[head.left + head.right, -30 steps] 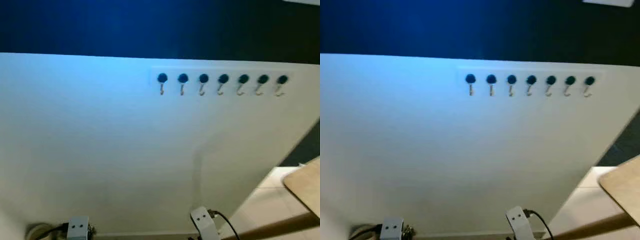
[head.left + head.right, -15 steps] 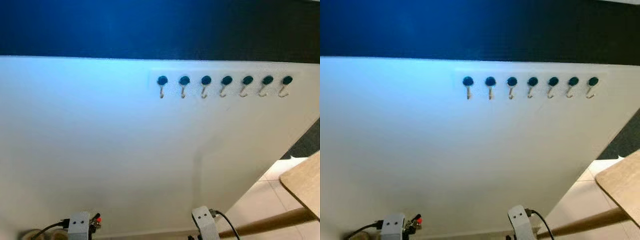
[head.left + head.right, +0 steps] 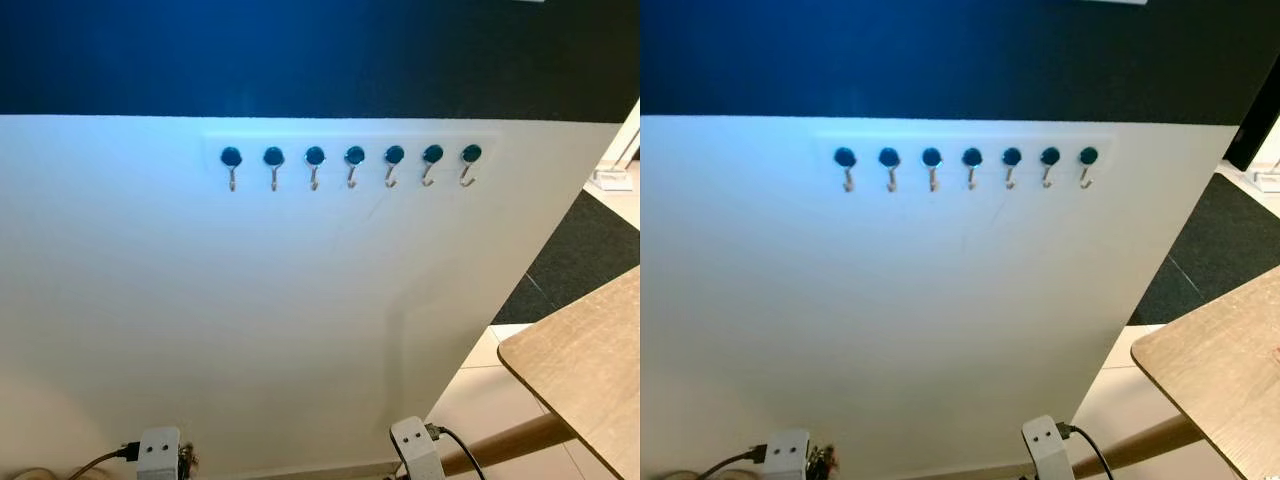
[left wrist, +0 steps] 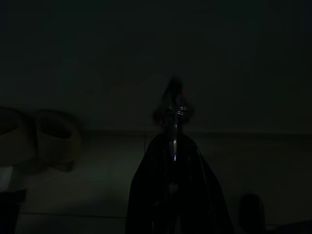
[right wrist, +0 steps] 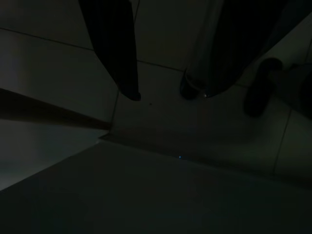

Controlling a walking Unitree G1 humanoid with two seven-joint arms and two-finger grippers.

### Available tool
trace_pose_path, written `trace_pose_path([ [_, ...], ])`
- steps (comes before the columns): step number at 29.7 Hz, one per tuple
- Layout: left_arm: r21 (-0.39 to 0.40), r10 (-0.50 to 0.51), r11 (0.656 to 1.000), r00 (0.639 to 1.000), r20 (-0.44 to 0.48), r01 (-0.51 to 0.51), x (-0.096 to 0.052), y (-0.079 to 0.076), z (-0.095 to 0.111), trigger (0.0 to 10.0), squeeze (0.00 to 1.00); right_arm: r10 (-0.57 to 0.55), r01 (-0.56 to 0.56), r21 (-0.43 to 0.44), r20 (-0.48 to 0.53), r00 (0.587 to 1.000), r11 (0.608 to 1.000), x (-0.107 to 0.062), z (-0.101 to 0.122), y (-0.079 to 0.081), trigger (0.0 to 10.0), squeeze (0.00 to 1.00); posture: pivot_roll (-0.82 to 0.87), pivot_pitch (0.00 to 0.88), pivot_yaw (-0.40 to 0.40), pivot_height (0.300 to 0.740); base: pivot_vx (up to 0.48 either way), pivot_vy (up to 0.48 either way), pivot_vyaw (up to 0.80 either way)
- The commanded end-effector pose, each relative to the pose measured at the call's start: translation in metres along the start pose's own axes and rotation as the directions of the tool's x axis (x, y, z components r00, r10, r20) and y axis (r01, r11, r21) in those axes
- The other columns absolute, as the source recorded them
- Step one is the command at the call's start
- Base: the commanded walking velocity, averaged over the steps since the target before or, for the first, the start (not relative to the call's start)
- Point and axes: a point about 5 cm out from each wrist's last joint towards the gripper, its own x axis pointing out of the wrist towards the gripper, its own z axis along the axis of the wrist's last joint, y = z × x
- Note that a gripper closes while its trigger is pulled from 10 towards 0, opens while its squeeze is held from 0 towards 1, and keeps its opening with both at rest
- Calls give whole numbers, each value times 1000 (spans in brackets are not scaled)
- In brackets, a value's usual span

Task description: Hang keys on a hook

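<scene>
White panel (image 3: 250, 300) fills most of the head view: flat, matte, smooth, with a dark blue-black band above its top edge. Near that top edge is a row of hooks (image 3: 351, 167), seven of them: round dark caps, each with a small curved metal hook below, evenly spaced on a faint pale strip. All seven are bare.

At the panel's bottom edge sit two white wrist housings, each with a black cable.

Left gripper (image 4: 174, 109): wrist view very dark. The black fingers converge to a closed tip, pinched on something small and shiny with metallic glints, likely the keys (image 4: 174, 108), too dark to confirm. It hangs low over the tiled floor (image 4: 97, 185); two pale ring-shaped objects sit beside it, unidentifiable.

Right gripper (image 5: 161, 95): its two long black fingers are spread apart with nothing between them, pointing down at grouted floor tiles.

Right of the panel: dark carpet (image 3: 585, 255), then pale tile. Wooden table (image 3: 585, 365) at the right edge: light grained top, rounded corner, round wooden leg angled beneath.
</scene>
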Motion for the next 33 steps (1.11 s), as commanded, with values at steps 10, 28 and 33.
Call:
trace_pose_path([
  [10,11,2,1000,1000,17,-3,2,1,4,10000,0,35,-35,-37,6,999,999,0,2,3,10000,0,87,19,-48,740,0,0,560],
  [28,16,-35,999,998,49,35,1,-5,7,10000,0,13,-14,20,14,1000,1000,0,2,2,10000,0,83,37,-51,740,0,0,356],
  [33,23,-40,999,998,50,39,2,-7,8,10000,0,13,-13,24,12,1000,1000,0,1,2,10000,0,84,41,-52,740,0,-469,0],
])
